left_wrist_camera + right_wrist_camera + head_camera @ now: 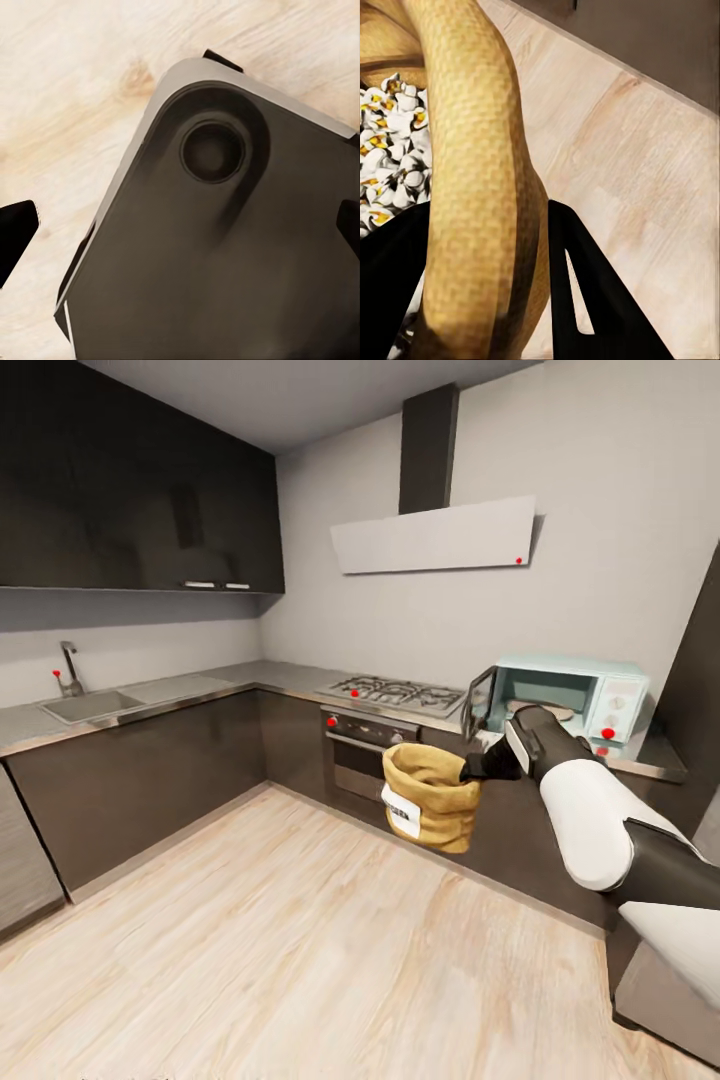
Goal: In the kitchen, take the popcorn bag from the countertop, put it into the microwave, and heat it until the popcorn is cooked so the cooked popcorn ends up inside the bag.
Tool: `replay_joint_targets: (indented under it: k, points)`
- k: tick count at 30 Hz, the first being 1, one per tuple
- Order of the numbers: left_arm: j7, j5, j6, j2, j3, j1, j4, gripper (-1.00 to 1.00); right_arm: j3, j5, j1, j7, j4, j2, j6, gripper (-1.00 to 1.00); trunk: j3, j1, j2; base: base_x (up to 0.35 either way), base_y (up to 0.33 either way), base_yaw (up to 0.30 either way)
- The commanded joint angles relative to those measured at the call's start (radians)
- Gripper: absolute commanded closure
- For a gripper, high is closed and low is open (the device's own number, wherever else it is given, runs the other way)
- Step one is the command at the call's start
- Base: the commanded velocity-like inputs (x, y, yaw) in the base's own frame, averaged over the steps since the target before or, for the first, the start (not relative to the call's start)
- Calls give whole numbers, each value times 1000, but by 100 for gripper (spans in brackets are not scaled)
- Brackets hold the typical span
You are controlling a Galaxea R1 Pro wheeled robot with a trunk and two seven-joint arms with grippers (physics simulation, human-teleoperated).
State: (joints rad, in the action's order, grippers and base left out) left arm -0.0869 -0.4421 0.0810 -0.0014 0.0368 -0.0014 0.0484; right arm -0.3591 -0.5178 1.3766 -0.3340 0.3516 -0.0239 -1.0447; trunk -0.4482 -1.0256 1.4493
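Note:
The popcorn bag [432,798], a tan sack with a white label, hangs in the air in front of the dark cabinet fronts, below the countertop [270,678]. My right gripper [482,767] is shut on its rolled rim. In the right wrist view the rim [480,187] runs between the black fingers [585,300], and white popped popcorn [390,157] lies inside the bag. The mint-blue microwave [600,700] stands on the countertop at the right with its dark glass door [477,705] swung open. My left gripper [180,232] points down at the floor, its fingertips [15,240] wide apart and holding nothing.
A gas hob [395,692] and a built-in oven [362,752] with red knobs sit left of the microwave. The sink [90,705] is at the far left. A tall dark unit [700,690] stands right of the microwave. My own base [225,247] is over the wooden floor [280,940].

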Motion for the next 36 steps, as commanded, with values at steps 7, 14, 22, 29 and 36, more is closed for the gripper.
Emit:
replay_joint_targets:
  k: [7,14,22,29,36]
  points:
    - [-1,-3,0,4,8,0,0,-100,-7,-10,1,-3,15,-43,-2,100,3,1,1,-68,0,-236]
    - [0,-4,0,4,8,0,0,-100,-9,-11,1,5,19,-82,-2,100,6,1,1,0,0,-241]
    - [0,-4,0,4,8,0,0,-100,-40,-6,1,45,35,-101,-2,100,8,1,1,0,0,-241]
    - [0,-4,0,4,8,0,1,-100,-124,-5,1,105,38,-98,-2,100,8,1,1,0,0,-241]
    - [0,-4,0,4,8,0,1,-100,-124,-5,1,107,37,-90,-2,100,8,1,1,0,0,-241]
